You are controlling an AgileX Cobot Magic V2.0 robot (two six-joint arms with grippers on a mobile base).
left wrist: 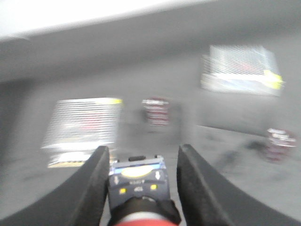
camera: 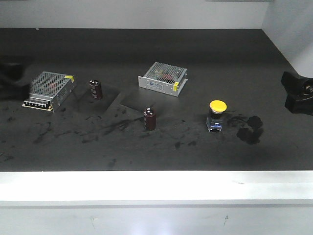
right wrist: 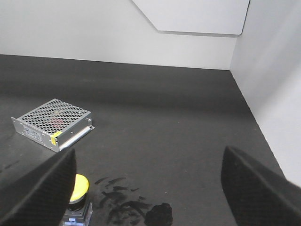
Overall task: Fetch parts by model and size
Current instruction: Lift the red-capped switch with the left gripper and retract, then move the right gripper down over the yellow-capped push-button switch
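Red-capped switch (left wrist: pixel 136 176) is pinched in L gripper (left wrist: pixel 142 149) (view blurred); could be shaken loose if swung fast. R gripper (right wrist: pixel 148 153) is spread wide, yellow-capped switch (right wrist: pixel 77 186) well away from its jaws; it could be toppled on approach.

2 curved, textured black jaws

yellow-capped switch (camera: pixel 217 113) stands upright on the mat (camera: pixel 146 58); red-capped switch (left wrist: pixel 137 188) held between the left fingers (left wrist: pixel 89 188).
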